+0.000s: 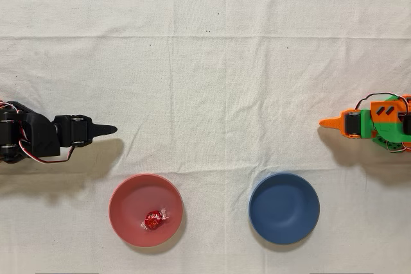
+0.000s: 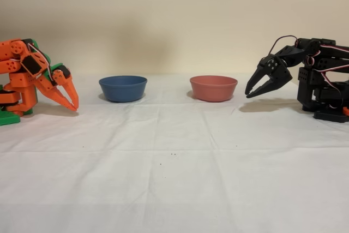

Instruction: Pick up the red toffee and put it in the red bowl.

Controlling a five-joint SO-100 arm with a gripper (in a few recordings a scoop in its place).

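While you look down in the overhead view, the red toffee [image 1: 153,220] lies inside the red bowl [image 1: 125,197] at near left, with the blue bowl [image 1: 284,208] well apart to its right. Your black arm's tool [image 1: 106,130] points right from the left edge, holding nothing. From the fixed view, the tool [image 2: 252,93] hangs closed and empty, just right of the red bowl [image 2: 213,88]. An idle orange arm [image 2: 32,77] stands far left on the cloth-covered table [image 2: 174,178].
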